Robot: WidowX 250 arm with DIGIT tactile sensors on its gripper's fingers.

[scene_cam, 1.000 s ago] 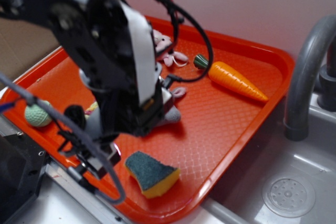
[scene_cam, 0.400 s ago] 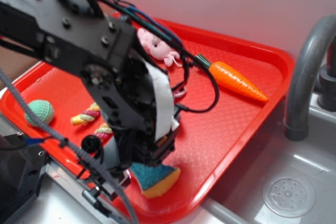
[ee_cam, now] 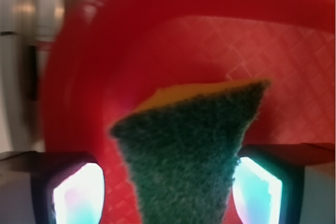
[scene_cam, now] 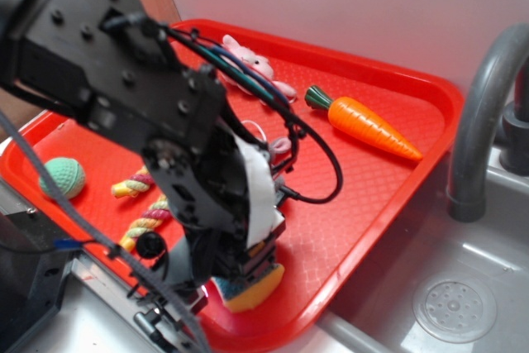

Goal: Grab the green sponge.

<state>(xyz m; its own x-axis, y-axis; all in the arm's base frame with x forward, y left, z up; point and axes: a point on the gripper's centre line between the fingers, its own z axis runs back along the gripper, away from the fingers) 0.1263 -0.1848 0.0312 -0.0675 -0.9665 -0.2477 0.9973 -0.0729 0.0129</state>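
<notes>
Compared with one second ago, the arm has come down and forward over the near edge of the red tray (scene_cam: 430,93): then the green sponge (ee_cam: 189,150) lay open to the exterior camera, just right of the gripper, and now the arm covers almost all of it, so that only a yellow corner shows under the wrist. This means, in my judgement, that the approach is nearly finished and only the closing remains. In the wrist view, going from left to right, the left finger (ee_cam: 79,195) stands apart from the sponge, with a strip of red tray visible between the pad and the sponge's left edge; then comes the dark green top of the sponge, which fills the space between the fingers, its yellow foam showing at the far edge; then the right finger (ee_cam: 257,187), which is just beside the sponge's right edge, and I cannot tell if it touches. So the gripper (ee_cam: 168,192) is open, wide enough to take the sponge, and it holds nothing yet. The sponge lies on the tray floor between the two fingers, its wide end pointing away from them toward the tray rim.
</notes>
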